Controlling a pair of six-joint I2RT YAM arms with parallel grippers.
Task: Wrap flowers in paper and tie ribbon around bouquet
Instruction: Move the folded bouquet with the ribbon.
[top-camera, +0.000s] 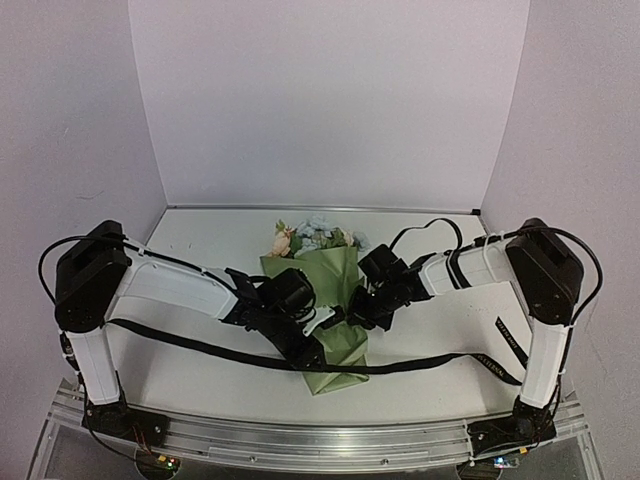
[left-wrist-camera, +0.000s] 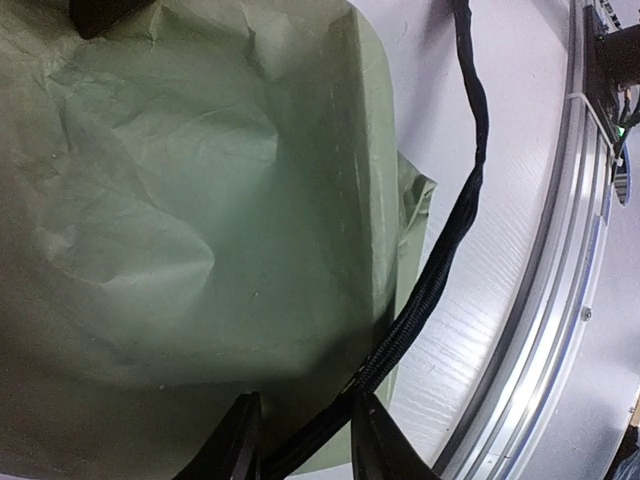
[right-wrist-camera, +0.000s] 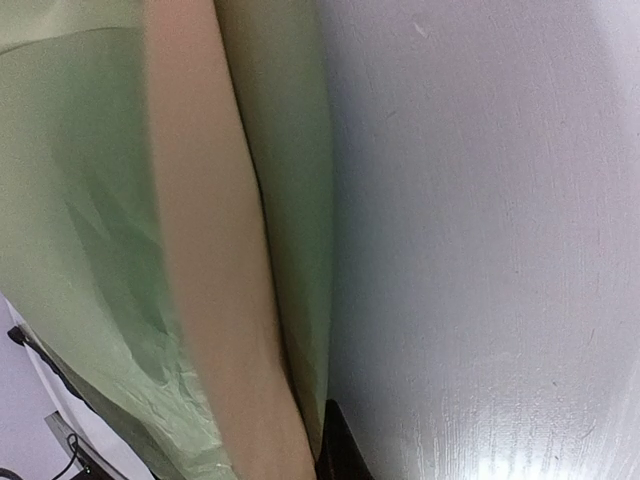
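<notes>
While bouquet (top-camera: 322, 290) lies at table (top-camera: 200, 240) centre, blooms far, left gripper (left-wrist-camera: 305, 425) straddles ribbon (top-camera: 430, 364) at its near end; clamped or not, cannot tell. Right gripper (top-camera: 363, 312): jaws together at paper (right-wrist-camera: 90, 250) edge. Paper looks thin, crushable; ribbon limp, so pinch it flat.

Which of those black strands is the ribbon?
The ribbon is the flat strap lying across the bouquet's narrow end, with white lettering near its right end. The cables arch off the arms.
</notes>
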